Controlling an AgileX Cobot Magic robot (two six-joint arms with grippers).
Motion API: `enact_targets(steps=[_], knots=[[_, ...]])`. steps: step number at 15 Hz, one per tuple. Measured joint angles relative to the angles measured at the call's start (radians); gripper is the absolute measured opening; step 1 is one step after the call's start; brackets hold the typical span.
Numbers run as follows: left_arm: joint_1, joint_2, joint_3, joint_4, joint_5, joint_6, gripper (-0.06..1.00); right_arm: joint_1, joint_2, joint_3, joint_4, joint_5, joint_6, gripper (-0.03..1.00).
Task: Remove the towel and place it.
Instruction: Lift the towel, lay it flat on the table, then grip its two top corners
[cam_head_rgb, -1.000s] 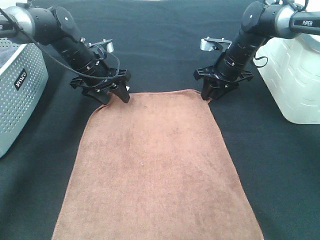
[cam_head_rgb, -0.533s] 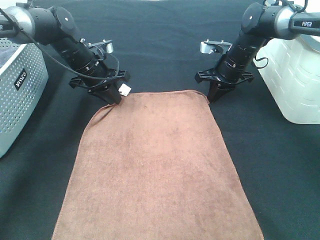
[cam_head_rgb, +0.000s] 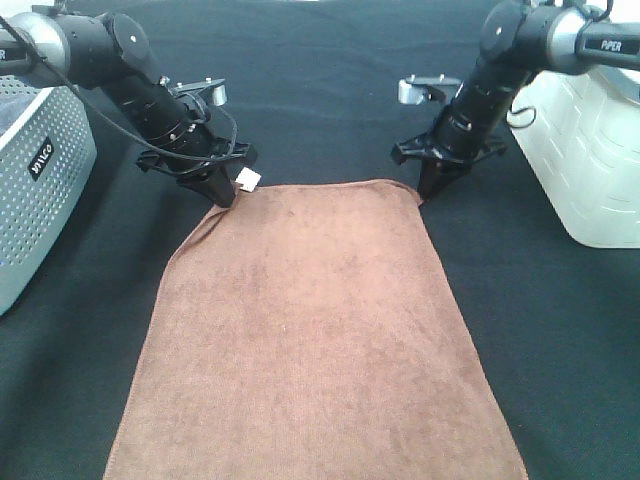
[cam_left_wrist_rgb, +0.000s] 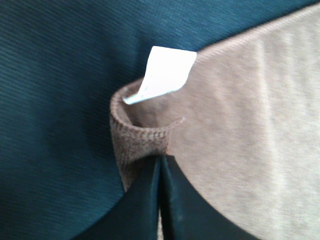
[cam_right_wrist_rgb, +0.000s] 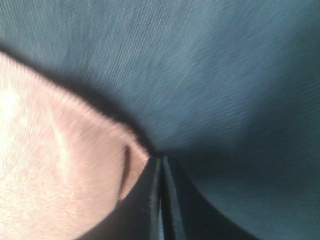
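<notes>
The brown plush towel (cam_head_rgb: 310, 330) lies flat on the black table cloth, its long side running toward the camera. My left gripper (cam_head_rgb: 222, 192) is shut on the towel's far left corner, where the edge curls up beside a small white tag (cam_head_rgb: 248, 180). The left wrist view shows that folded corner (cam_left_wrist_rgb: 137, 137) pinched between the closed fingers, the tag (cam_left_wrist_rgb: 165, 72) sticking up. My right gripper (cam_head_rgb: 428, 190) is shut on the far right corner; in the right wrist view the towel (cam_right_wrist_rgb: 60, 170) bunches at the closed fingers.
A grey perforated basket (cam_head_rgb: 35, 170) stands at the left edge. A white plastic bin (cam_head_rgb: 590, 140) stands at the right. The black table cloth (cam_head_rgb: 320, 90) covers the table around the towel.
Both grippers went from open to shut on the towel's far corners. The left corner has lifted and curled, turning the white tag up into view.
</notes>
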Motion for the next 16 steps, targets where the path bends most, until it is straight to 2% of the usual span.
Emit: enact_targets(steps=[6,9,11,16], knots=[[0.000,-0.003,-0.008,0.021,-0.041,0.000,0.00,0.000,-0.008,-0.146,-0.085,0.065,-0.039,0.01],[0.000,-0.003,-0.013,0.027,-0.096,0.000,0.00,0.000,-0.008,-0.163,-0.101,0.056,-0.047,0.01],[0.000,-0.003,-0.067,0.061,-0.123,-0.009,0.00,0.001,-0.008,-0.163,-0.114,0.053,-0.046,0.01],[0.000,-0.008,-0.147,0.075,-0.118,-0.016,0.00,0.001,-0.008,-0.170,-0.120,0.010,-0.029,0.01]])
